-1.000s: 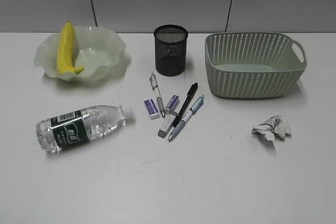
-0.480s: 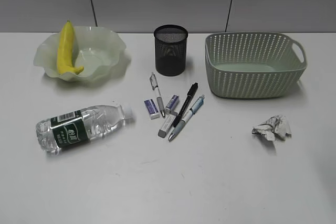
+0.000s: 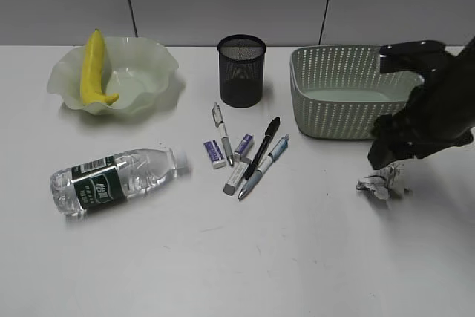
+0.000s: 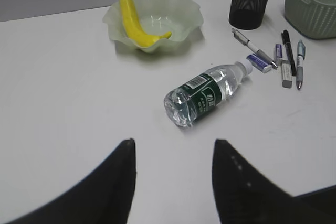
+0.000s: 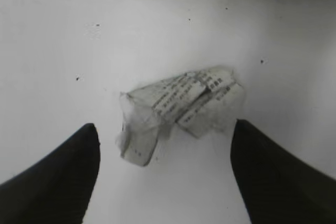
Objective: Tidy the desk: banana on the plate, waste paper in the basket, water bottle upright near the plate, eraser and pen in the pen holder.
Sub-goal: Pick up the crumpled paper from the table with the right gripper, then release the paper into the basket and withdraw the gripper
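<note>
The crumpled waste paper [image 3: 382, 181] lies on the white desk [image 3: 237, 257] in front of the basket [image 3: 349, 102]. My right gripper [image 3: 390, 157] hangs just above it, open; in the right wrist view the waste paper [image 5: 178, 108] lies between and just beyond the spread tips of the right gripper [image 5: 165, 125], untouched. The banana [image 3: 93, 68] rests in the plate [image 3: 159, 57]. The water bottle [image 3: 115, 180] lies on its side. My left gripper [image 4: 174, 141] is open and empty, short of the water bottle [image 4: 207, 94].
Three pens [image 3: 260, 150] and small erasers [image 3: 214, 153] lie loose in front of the black mesh pen holder [image 3: 241, 70]. The right arm partly covers the basket's right end. A grey wall stands behind the desk.
The right arm has come into the exterior view from the right and now hangs over the waste paper. Nothing on the desk has moved.
</note>
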### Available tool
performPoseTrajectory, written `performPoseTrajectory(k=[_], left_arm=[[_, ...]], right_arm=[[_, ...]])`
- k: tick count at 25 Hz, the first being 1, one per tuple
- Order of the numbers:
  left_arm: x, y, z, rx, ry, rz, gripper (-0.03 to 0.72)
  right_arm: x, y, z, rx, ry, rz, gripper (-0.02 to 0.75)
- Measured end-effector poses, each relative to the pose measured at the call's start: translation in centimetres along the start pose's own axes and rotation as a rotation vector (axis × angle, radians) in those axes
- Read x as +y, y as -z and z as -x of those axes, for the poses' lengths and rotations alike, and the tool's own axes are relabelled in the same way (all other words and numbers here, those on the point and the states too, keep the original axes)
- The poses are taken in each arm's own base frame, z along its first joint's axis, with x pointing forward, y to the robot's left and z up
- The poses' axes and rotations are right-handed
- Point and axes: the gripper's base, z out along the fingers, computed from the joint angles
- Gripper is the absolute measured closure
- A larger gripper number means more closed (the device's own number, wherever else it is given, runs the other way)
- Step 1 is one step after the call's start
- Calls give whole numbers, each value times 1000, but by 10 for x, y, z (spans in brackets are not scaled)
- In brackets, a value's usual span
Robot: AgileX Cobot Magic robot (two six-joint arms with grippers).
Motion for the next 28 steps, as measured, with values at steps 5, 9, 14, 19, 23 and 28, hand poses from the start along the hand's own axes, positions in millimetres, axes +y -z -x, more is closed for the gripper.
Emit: performPoseTrajectory(k=[5, 9, 14, 19, 23, 28], left_arm=[[0, 0, 0, 0, -1, 3, 333], [0, 0, 0, 0, -2, 3, 333], [0, 0, 0, 0, -2, 4, 333], [0, 0, 0, 0, -2, 4, 333], [0, 0, 0, 0, -2, 4, 333], [0, 0, 0, 0, -2, 4, 333]], right_arm=[[-5, -52, 6, 89, -22, 3, 136], [-6, -78, 2, 154, -39, 12, 216], [-4, -73, 1, 198, -60, 35, 623], [2, -35, 4, 160, -60, 63, 725], [9, 32, 18, -107, -46, 73, 725], [4, 80, 47, -562, -50, -5, 725]])
